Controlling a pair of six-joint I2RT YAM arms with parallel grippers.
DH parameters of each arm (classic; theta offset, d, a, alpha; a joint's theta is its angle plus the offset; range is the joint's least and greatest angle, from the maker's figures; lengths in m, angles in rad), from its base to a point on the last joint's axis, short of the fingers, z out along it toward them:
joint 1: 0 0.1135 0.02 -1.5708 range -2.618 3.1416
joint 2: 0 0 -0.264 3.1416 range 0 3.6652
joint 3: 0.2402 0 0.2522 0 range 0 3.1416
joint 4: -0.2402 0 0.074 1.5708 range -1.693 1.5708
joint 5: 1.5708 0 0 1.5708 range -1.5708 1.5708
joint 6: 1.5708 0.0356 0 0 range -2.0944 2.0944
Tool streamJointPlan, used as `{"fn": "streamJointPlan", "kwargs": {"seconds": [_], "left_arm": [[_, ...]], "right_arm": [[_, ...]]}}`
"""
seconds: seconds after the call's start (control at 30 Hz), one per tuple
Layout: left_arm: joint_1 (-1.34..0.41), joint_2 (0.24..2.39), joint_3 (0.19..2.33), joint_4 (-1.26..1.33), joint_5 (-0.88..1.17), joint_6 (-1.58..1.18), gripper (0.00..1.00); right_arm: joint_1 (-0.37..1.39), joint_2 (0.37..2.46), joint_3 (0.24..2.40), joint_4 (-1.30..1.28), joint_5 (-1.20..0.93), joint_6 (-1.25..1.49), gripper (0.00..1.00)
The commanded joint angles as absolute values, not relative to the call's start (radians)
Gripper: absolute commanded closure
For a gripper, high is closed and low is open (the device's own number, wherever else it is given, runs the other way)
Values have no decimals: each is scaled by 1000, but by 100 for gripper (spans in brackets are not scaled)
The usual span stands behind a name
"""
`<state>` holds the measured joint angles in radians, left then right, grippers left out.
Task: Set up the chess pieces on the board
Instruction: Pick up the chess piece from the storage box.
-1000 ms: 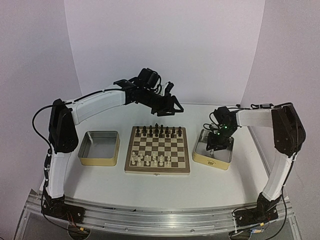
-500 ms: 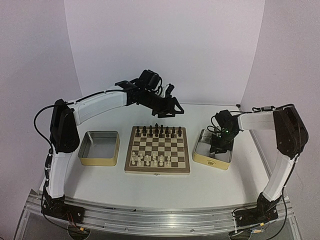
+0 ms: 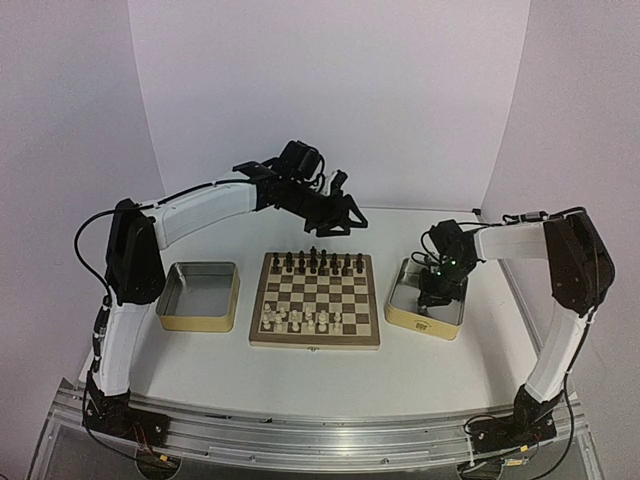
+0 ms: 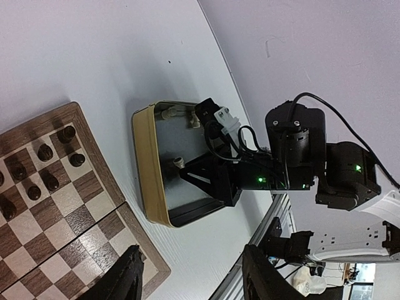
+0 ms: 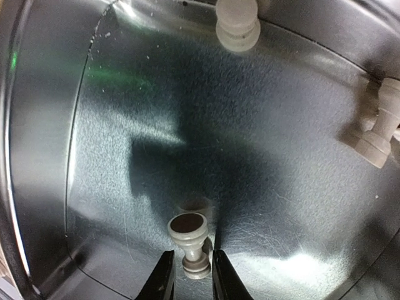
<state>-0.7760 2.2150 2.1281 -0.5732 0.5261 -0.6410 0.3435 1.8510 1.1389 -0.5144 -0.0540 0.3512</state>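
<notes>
Cream-white chess pieces are shown on the rows toward 6 o'clock of the board, and dark pieces on the rows toward 12 o'clock. The board is set mid-counter, with the right tin at its 3 o'clock and the left tin at its 9 o'clock. Three more cream pieces are seen inside the right tin. One of them is bracketed by the right pincer; whether it is actually clamped cannot be told. The left pincer is held high beyond the board's 12 o'clock edge, its fingers spread wide and holding nothing.
</notes>
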Motion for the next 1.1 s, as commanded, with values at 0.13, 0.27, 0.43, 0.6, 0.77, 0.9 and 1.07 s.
{"fn": "streamJointPlan", "kwargs": {"seconds": [0.13,0.27,0.43,0.6,0.77,0.9,1.07], "left_arm": [[-769,2222,2165,-544,556,-669,47],[-767,2227,2166,-542,569,-682,47],[-754,2228,2156,-533,611,-724,47],[-729,2230,2121,-480,734,-794,45],[-724,2266,2157,-490,845,-823,43],[-724,2274,2150,-470,945,-835,43],[-715,2250,2106,-449,1031,-839,43]], "right_arm": [[355,1882,1154,-511,-61,295,85],[355,1891,1159,-513,-55,262,93],[356,1832,1185,-547,-41,223,100],[355,1728,1226,-581,-104,174,100],[356,1668,1298,-639,-233,118,100],[360,1652,1375,-687,-378,79,100],[414,1686,1476,-741,-456,34,100]]}}
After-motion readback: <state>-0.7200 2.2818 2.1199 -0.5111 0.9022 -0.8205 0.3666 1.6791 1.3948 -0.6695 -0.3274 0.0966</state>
